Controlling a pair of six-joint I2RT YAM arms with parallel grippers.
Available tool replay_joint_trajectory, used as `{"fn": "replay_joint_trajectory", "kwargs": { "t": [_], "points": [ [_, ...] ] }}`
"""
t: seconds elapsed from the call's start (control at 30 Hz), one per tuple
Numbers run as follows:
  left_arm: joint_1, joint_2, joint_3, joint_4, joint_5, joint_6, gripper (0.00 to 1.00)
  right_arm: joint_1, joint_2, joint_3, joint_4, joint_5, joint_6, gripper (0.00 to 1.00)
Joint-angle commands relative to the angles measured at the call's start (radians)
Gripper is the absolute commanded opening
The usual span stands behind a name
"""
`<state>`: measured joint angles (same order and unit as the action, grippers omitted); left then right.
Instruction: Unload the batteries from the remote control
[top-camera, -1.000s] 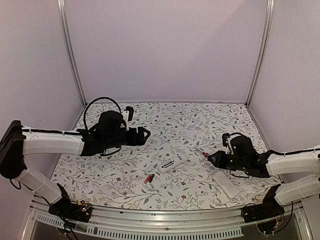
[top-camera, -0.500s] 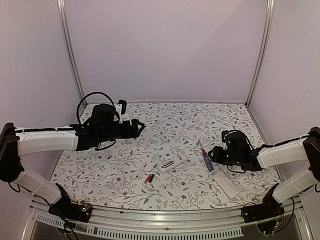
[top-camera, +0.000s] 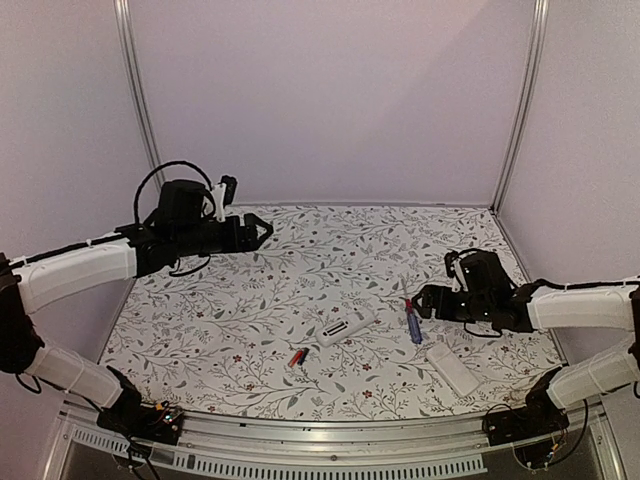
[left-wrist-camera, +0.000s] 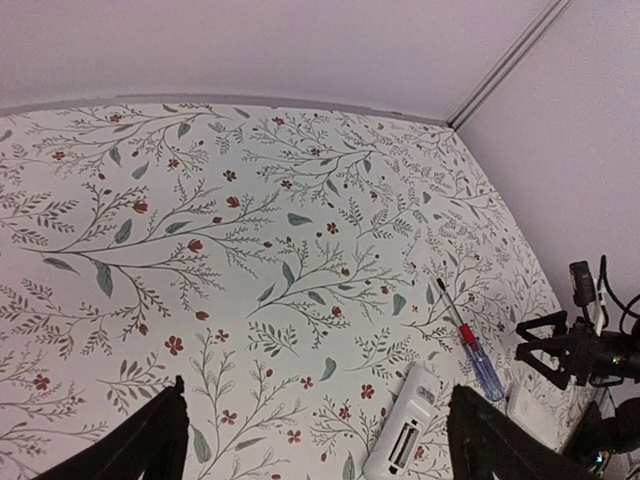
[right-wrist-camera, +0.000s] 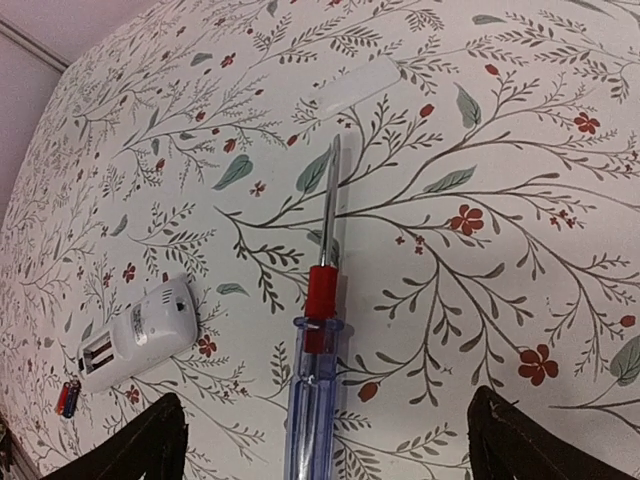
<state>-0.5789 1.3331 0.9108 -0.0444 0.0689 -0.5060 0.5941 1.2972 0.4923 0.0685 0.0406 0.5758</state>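
Observation:
The remote control lies on the flowered table near its middle, its long recess facing up. Two small batteries, one red and one dark, lie side by side on the table just in front and to the left of it, also at the lower left edge of the right wrist view. My left gripper hangs open and empty, high over the back left of the table, far from the remote. My right gripper is open, low on the right. A red-and-blue screwdriver lies on the table between its fingers, touching neither.
A flat white rectangular plate lies at the front right, beside the right arm. The screwdriver sits between the remote and that plate. A small pale flat piece lies beyond the screwdriver's tip. Purple walls enclose the table.
My right gripper has opened and let go of the screwdriver, which now lies on the table. My left arm has swung back and to the left, away from the remote.

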Motion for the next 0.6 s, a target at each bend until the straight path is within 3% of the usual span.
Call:
{"fn": "replay_joint_trajectory", "kwargs": {
  "t": [0.0, 0.17, 0.33, 0.57],
  "points": [
    [0.096, 0.024, 0.162, -0.154, 0.163, 0.150, 0.89, -0.001, -0.067, 0.067, -0.245, -0.090, -0.108, 0.98],
    [0.174, 0.075, 0.236, -0.230, 0.143, 0.275, 0.89, 0.047, -0.070, 0.066, -0.387, -0.092, -0.055, 0.99],
    [0.256, 0.051, 0.151, -0.145, 0.243, 0.249, 0.89, 0.081, -0.110, 0.034, -0.452, -0.109, 0.039, 0.99],
    [0.283, 0.034, 0.151, -0.176, 0.277, 0.249, 0.89, 0.129, -0.173, -0.019, -0.529, -0.125, 0.125, 0.99]
  ]
}}
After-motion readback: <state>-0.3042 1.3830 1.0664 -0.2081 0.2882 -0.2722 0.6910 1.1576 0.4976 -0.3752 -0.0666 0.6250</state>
